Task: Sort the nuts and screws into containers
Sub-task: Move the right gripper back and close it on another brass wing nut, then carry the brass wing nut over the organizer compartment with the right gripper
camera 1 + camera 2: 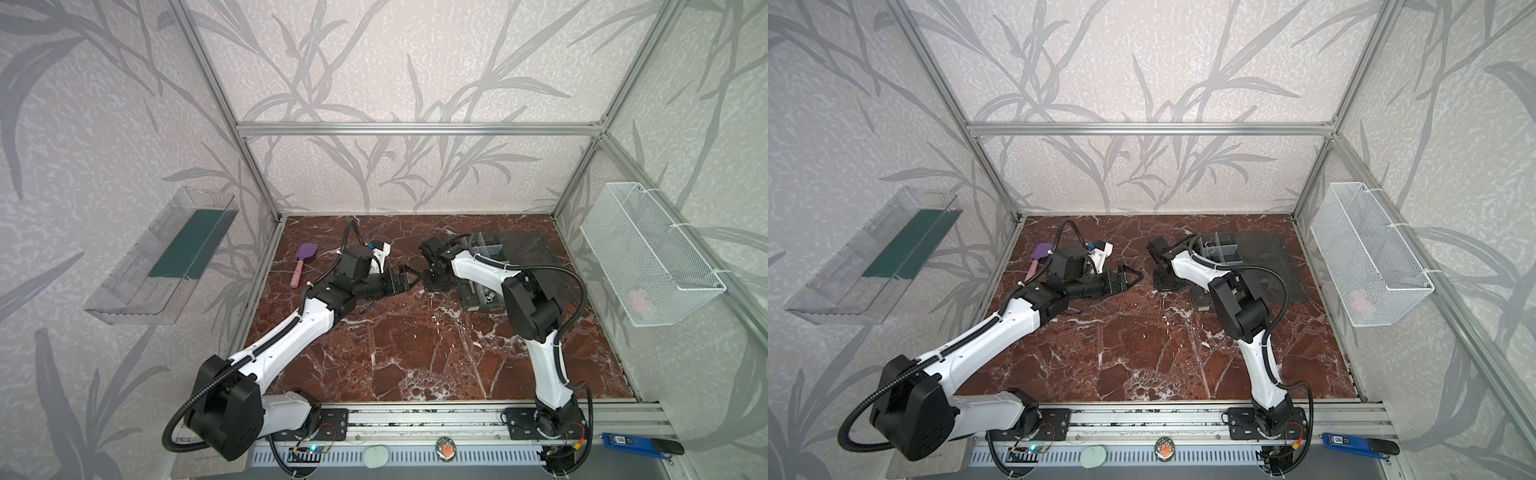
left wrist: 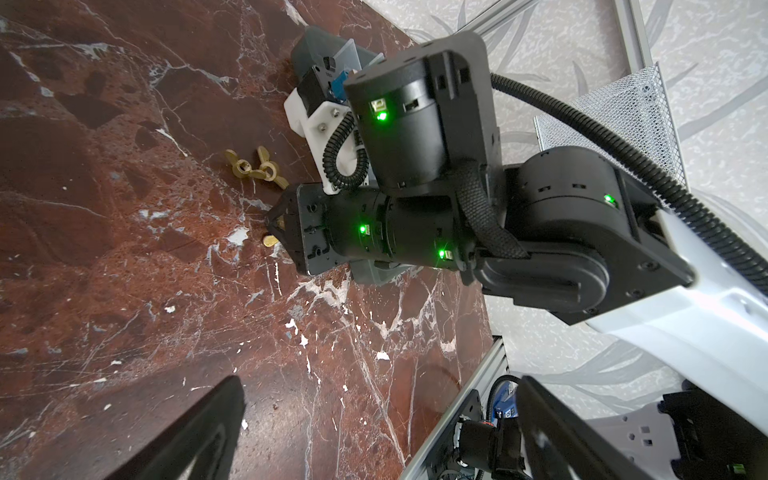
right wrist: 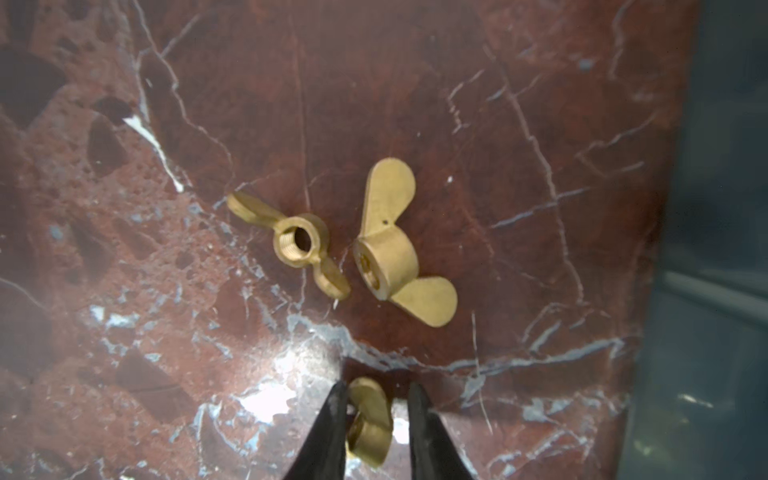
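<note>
1. Nearest me is the left arm (image 1: 286,332); the left gripper (image 1: 411,279) gapes empty.
2. The containers (image 1: 484,247) sit at three o'clock of the right gripper (image 3: 376,390).
3. Its jaws straddle a brass wing nut (image 3: 370,419) on the table (image 3: 124,291), not yet clamped: I judge this the pickup step.
4. Next I'd pinch firmly and lift clear of the two loose nuts (image 3: 299,245) beside it.

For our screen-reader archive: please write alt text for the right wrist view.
The right tool straddles one brass wing nut on the red marble table, jaws not yet clamped. Two more wing nuts lie close together ahead of it.
</note>
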